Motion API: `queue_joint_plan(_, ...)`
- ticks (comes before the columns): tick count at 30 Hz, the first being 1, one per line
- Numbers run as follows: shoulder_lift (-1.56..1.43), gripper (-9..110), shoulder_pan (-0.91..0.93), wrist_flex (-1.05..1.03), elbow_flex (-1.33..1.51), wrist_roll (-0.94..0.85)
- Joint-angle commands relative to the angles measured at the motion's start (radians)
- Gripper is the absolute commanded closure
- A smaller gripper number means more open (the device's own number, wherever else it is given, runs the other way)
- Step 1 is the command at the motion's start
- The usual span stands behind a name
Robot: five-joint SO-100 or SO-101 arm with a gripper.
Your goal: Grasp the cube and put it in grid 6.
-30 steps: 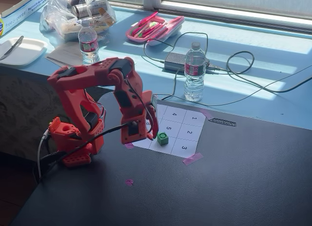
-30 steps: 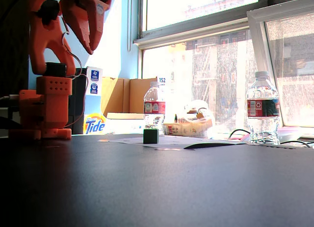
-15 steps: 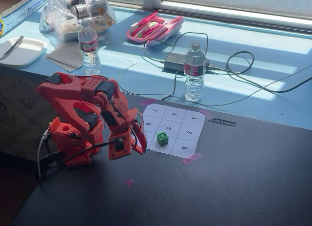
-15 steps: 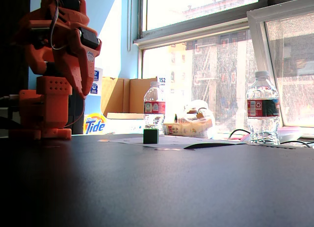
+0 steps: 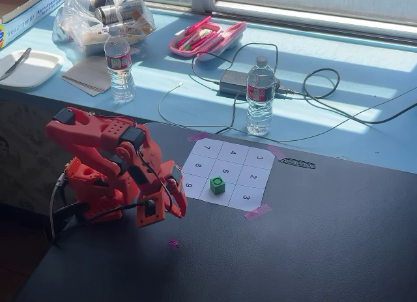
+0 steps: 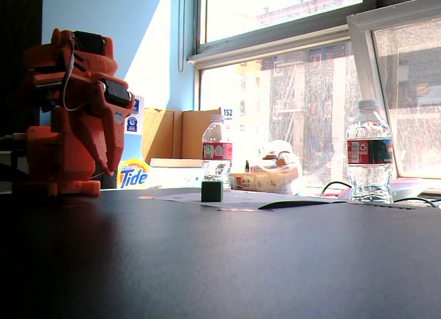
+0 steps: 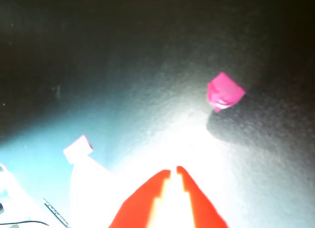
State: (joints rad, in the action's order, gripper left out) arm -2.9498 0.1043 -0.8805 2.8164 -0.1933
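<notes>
The green cube (image 5: 217, 184) sits on the white numbered sheet (image 5: 242, 177), on the cell between "9" and "3", below "5"; it covers that cell's number. In a fixed view it shows as a small dark block (image 6: 211, 191) on the paper. My red gripper (image 5: 179, 211) is folded back near the arm's base, left of the sheet and apart from the cube, pointing down at the dark table. In the wrist view its tips (image 7: 173, 170) nearly touch and hold nothing. The cube is out of the wrist view.
A pink tape scrap (image 5: 172, 244) lies on the dark table (image 5: 313, 250) below the gripper and shows in the wrist view (image 7: 225, 91). Two water bottles (image 5: 120, 64) (image 5: 260, 96), a charger with cables (image 5: 234, 82) and a pink case (image 5: 207, 36) stand behind the sheet.
</notes>
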Motion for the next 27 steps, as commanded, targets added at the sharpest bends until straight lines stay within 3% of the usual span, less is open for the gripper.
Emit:
queue_joint_plan(1,-0.032,101,0.002,0.009,0.023,0.014)
queue_joint_plan(11,-0.35,101,-0.008,-0.12,0.17,0.028)
queue_joint_plan(27,-0.351,101,0.0,-0.133,0.21,0.028)
